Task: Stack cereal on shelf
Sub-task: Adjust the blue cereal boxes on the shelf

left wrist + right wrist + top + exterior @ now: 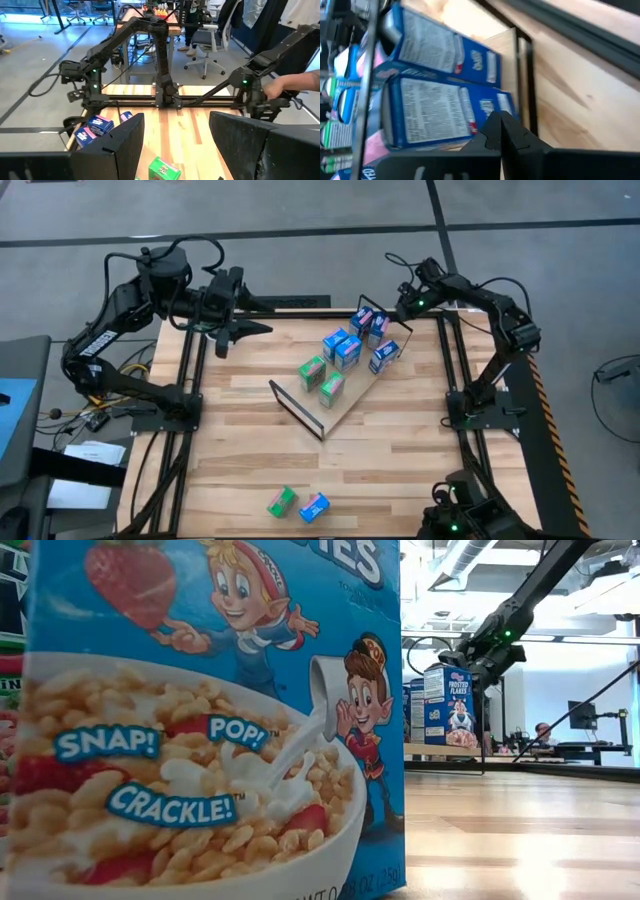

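The shelf (345, 395), a light-wood board with black wire ends, lies slantwise mid-table. Several blue cereal boxes (348, 352) and two green ones (312, 370) stand on it. A green box (282, 501) and a blue box (314, 507) lie at the table's near edge; that blue box (200, 720) fills the low view. My left gripper (232, 332) (175, 150) is open over the far-left corner, well away from the shelf. My right gripper (402, 307) (501, 131) is shut and hovers at the shelf's far end beside two blue boxes (435, 107). My right gripper's shut fingertips (492, 125) stand next to the end of a blue box (487, 107) at the shelf's far end, coming from the table's far-right side and slanting down. Whether they touch the box cannot be told.
Black frame rails (448, 360) run along the table's left, right and far edges. Bare wood (250, 450) lies between the shelf and the near boxes. A person's hand (287, 87) shows beyond the table's right side, by another dark arm (245, 82).
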Available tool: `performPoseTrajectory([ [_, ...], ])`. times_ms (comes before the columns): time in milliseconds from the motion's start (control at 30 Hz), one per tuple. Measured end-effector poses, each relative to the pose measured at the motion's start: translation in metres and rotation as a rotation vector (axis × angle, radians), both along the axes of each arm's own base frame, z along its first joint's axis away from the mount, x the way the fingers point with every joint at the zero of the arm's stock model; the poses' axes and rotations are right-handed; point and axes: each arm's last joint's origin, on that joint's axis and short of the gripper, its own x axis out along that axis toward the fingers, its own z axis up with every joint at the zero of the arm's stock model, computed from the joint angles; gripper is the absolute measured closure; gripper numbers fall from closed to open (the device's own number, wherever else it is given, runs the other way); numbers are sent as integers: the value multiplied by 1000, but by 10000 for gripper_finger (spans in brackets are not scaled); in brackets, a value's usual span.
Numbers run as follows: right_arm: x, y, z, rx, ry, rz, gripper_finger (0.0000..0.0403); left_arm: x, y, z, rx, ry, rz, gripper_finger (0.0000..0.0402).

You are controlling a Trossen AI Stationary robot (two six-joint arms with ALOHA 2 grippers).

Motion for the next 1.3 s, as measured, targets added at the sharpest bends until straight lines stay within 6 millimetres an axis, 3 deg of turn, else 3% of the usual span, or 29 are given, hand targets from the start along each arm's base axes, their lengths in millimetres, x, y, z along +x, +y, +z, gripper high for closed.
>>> performPoseTrajectory([
  [167,11,5,0,-12,-1,47,394,0,0,0,16,0,8,187],
  [1033,12,11,0,47,-51,89,394,0,1,0,13,2,29,187],
  [1300,4,4,4,-31,76,3,394,0,1,0,11,2,29,187],
])
